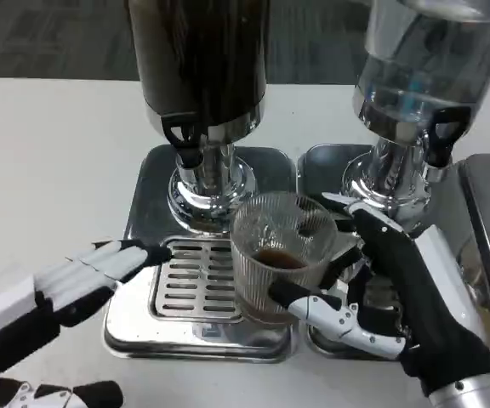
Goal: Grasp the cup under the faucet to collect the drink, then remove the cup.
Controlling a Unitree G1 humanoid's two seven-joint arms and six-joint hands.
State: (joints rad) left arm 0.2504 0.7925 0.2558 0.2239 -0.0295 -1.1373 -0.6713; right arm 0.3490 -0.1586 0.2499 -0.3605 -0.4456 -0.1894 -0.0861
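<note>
A ribbed clear glass cup [277, 255] with a little dark drink in its bottom stands over the slotted drip grate [185, 285], just right of the dark dispenser's black faucet lever [182, 136]. My right hand [390, 293] grips the cup from its right side, thumb across the lower front and fingers behind the rim. My left hand [83, 280] is held open in the air over the left edge of the steel drip tray [134, 319], holding nothing.
The dark drink dispenser [201, 59] stands on a chrome base behind the grate. A second dispenser with clear liquid [424, 68] and its own black lever stands to the right on another steel tray [321, 166]. White table lies to the left.
</note>
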